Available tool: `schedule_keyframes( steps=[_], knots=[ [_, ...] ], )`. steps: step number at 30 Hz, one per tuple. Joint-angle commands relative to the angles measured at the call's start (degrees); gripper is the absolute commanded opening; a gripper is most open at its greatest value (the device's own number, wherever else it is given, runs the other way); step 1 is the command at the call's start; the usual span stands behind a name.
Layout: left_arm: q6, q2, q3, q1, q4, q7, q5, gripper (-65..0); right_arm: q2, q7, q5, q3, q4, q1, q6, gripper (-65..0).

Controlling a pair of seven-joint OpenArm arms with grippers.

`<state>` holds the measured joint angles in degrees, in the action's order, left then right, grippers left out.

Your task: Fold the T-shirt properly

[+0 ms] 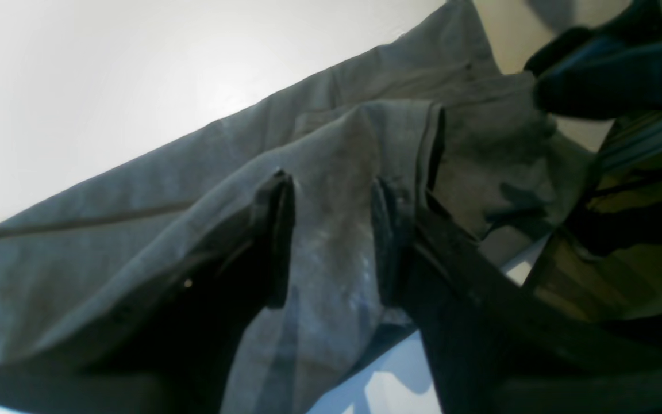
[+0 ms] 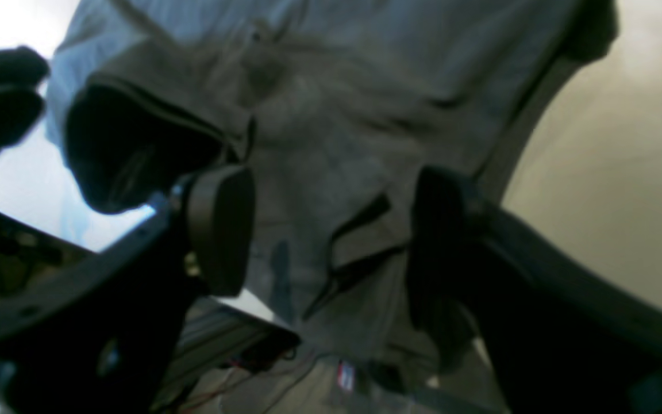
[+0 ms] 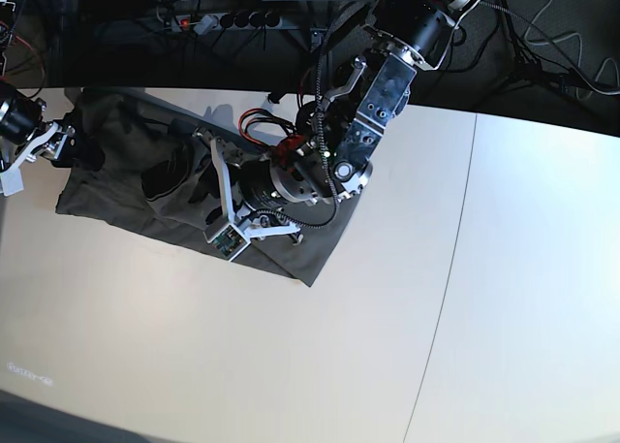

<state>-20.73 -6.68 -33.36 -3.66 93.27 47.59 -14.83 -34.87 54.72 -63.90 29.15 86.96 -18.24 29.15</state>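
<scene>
T-shirt [image 3: 184,205] lies on the white bench [image 3: 387,346], at the bench's far left corner in the base view, bunched into a rough long strip with one pointed corner reaching toward the bench's middle. Fabric dark grey-olive, creased, several layers overlapping.

Left hand [image 1: 331,241]: above the shirt near its middle. Wrist view shows a raised ridge of cloth running up between the two dark fingers [image 1: 276,230], which hover above it; hand empty, partly closed. A hemmed edge stands just beyond the fingertips.

Right hand [image 2: 331,230]: at the shirt's left end, by the bench's left edge in the base view. Fingers [image 2: 222,227] spread wide, cloth lying between and beyond them; one finger overlaps a loose flap, but cannot tell whether it touches. A dark sleeve or neck opening gapes just left of this hand in its wrist view.

Cables and a power strip [image 3: 228,21] lie behind the bench's far edge.
</scene>
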Motion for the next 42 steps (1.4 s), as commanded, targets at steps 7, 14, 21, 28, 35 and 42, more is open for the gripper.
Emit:
schedule_keyframes(
  steps=[7,14,21,28,35,42],
  knots=[
    [0.57,-0.90,-0.09,-0.92,0.98,-1.07,-0.83,-39.4,-1.16,-3.34,2.97,0.46,-0.33,0.46,4.92,-21.1],
    [0.57,-0.90,-0.09,-0.92,0.98,-1.22,-0.83,-39.4,-0.02,-4.61,4.98,0.44,-4.83,4.17,4.85,-21.1],
    [0.57,-0.87,-0.09,-0.94,0.98,-1.20,-0.81,-39.4,1.57,-4.55,5.60,0.33,-10.27,7.06,4.74,-21.1],
    [0.55,-0.72,-0.09,-0.94,0.98,-1.01,-0.81,-39.4,1.53,-3.67,4.52,0.35,-11.21,4.79,4.70,-21.1],
    [0.55,-0.74,-0.09,-0.92,0.98,-1.03,-0.81,-39.4,1.62,-3.52,3.78,0.35,-11.23,3.56,4.70,-21.1],
    [0.55,-0.74,-0.09,-0.92,0.98,-1.03,-0.81,-39.4,2.75,-3.96,3.32,0.33,-11.23,3.58,4.72,-21.1]
  ],
)
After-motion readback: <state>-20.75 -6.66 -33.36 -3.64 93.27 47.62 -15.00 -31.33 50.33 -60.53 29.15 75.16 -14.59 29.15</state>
